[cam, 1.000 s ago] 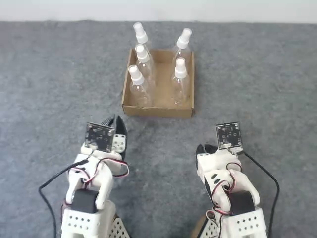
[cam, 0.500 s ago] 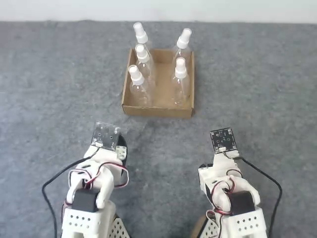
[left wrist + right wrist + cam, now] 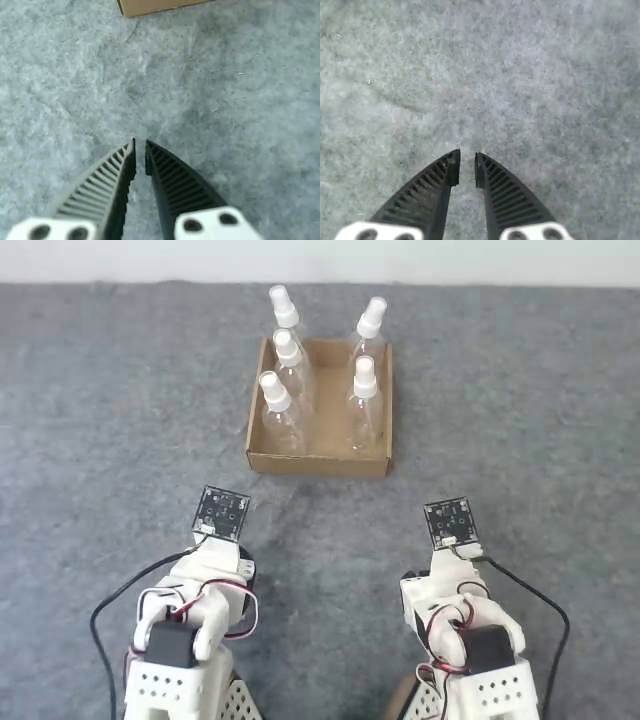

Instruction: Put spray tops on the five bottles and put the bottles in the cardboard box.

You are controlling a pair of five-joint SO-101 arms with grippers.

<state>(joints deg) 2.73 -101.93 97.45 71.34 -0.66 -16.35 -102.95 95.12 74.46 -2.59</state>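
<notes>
One cardboard box (image 3: pixel 318 465) is set on grey felt (image 3: pixel 520 390); five clear bottles (image 3: pixel 283 425), all five spray tops (image 3: pixel 272 390) fitted, are stood inside. Two grippers, the left gripper (image 3: pixel 140 150) and the right gripper (image 3: pixel 466 162), are held empty, well apart from it, jaws almost together. A bottle could be toppled by any needless further reach.

Five clear bottles (image 3: pixel 283 428) (image 3: pixel 294 378) (image 3: pixel 284 312) (image 3: pixel 365 420) (image 3: pixel 371 332): three at left side of cardboard box (image 3: pixel 318 463), two at its right side. Five white spray tops (image 3: pixel 273 392), one per bottle. One box. Two arms (image 3: pixel 190 615) (image 3: pixel 462 625) on near side of box. Two grippers: left gripper (image 3: pixel 140 151), right gripper (image 3: pixel 467 161). Two camera boards (image 3: pixel 222 512) (image 3: pixel 450 522), one per arm.
</notes>
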